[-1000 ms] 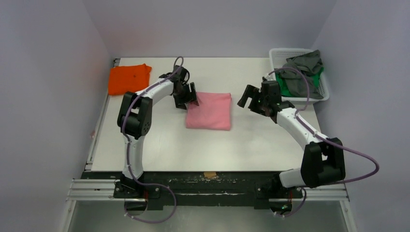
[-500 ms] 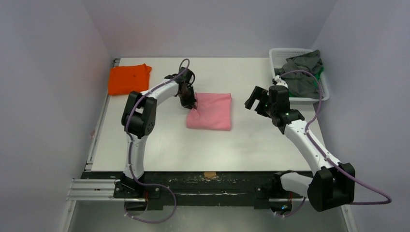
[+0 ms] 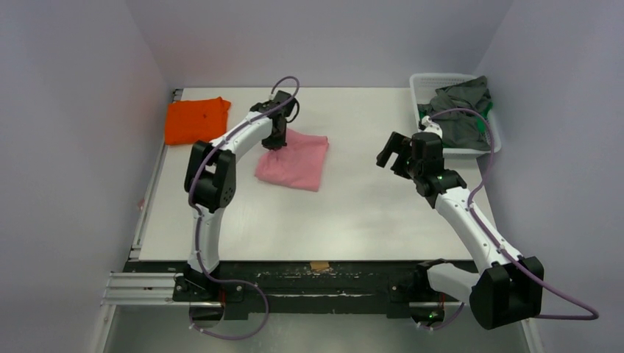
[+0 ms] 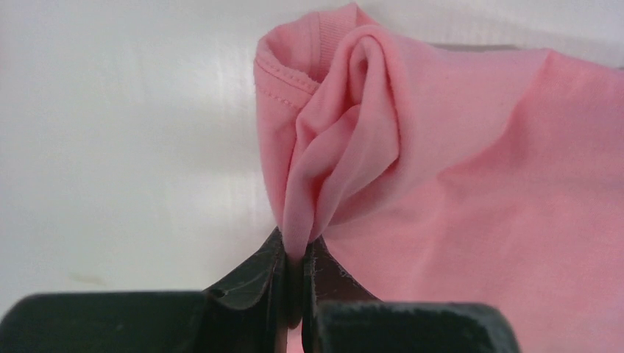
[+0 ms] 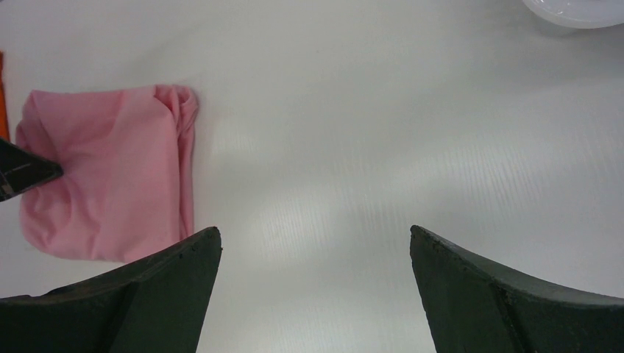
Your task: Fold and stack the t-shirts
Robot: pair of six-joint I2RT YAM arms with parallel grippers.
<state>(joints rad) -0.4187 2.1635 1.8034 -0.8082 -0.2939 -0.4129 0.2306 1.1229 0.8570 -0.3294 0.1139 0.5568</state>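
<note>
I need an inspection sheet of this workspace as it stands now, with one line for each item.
Surface: white table, flat.
Job's things: pink t-shirt folded, left edge pinched up; orange t-shirt folded at the far left corner; grey t-shirt and green t-shirt heaped in the white basket at the far right.
Clutter: small tan patch at the near edge.
Grippers: left tool shut on the pink t-shirt's left edge; right tool open, empty, above the table.
Cables: purple cables loop along both arms.
Surroundings: pale walls on three sides.
</note>
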